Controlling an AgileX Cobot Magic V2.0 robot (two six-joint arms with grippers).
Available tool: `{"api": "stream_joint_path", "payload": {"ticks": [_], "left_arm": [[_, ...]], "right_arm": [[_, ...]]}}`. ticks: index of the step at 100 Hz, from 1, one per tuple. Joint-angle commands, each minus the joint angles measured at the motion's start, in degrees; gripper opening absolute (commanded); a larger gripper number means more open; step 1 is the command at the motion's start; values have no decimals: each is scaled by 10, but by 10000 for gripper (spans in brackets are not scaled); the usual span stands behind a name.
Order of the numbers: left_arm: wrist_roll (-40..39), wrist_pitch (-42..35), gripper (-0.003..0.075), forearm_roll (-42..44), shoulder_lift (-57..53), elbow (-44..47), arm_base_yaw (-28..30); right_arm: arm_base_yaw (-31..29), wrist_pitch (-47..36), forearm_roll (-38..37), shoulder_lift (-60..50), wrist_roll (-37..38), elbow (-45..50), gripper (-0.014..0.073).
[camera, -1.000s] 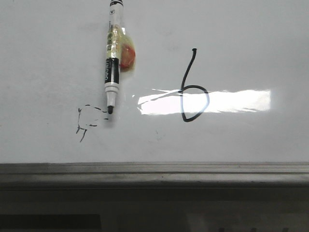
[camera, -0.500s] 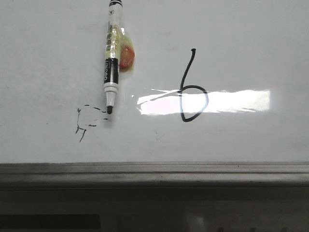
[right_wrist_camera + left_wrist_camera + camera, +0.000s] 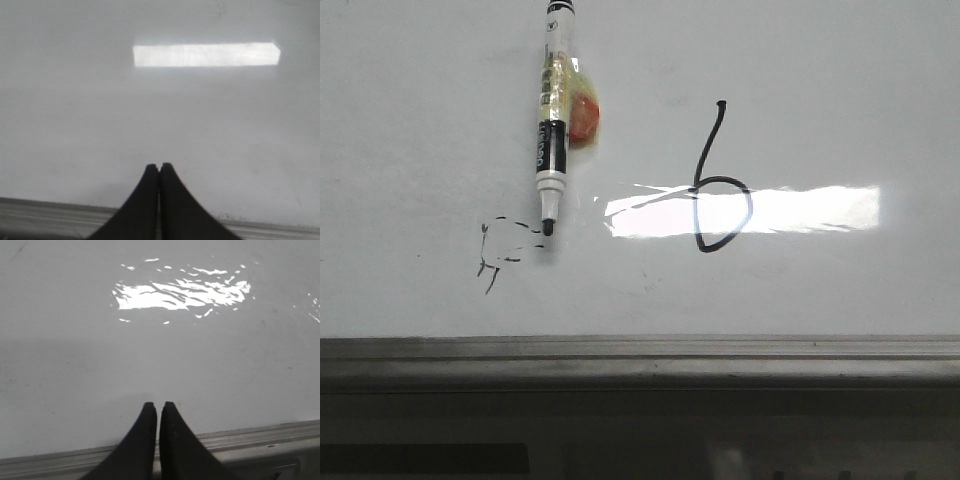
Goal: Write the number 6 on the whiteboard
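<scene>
The number 6 [image 3: 718, 180] stands finished on the whiteboard [image 3: 840, 80], bold and black, its thin stem rising from a closed loop that crosses a bright bar of glare. I judge the writing done, which explains how everything else lies. The marker [image 3: 552, 110] rests flat on the board, uncapped, its tip touching the end of a faint scribble of dashes [image 3: 505, 250]. It lies loose, well apart from both of my pincers, and neither wrist view shows it or the digit.

My left pincer [image 3: 158, 407] has its two dark fingers pressed almost together, only a hairline between them, and it grips nothing. My right pincer [image 3: 159, 167] is the same: fingers meeting at the tips, empty. Both point out over bare white board, with the grey metal edge strip [image 3: 640, 350] running just under their fingertips. So I take it that both arms are drawn in low at the near edge of the board, leaving the writing area free. From there the digit lies ahead of me, beyond what my wrists see.
</scene>
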Motion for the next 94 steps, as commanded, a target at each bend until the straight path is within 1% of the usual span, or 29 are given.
{"api": "stream_joint_path", "payload": {"ticks": [1, 94], "left_arm": [[-6, -39, -20, -2, 6, 13, 2], [-6, -39, -20, -2, 6, 13, 2]], "right_arm": [[-3, -6, -24, -9, 1, 9, -45], [-3, -12, -26, -9, 1, 9, -45]]}}
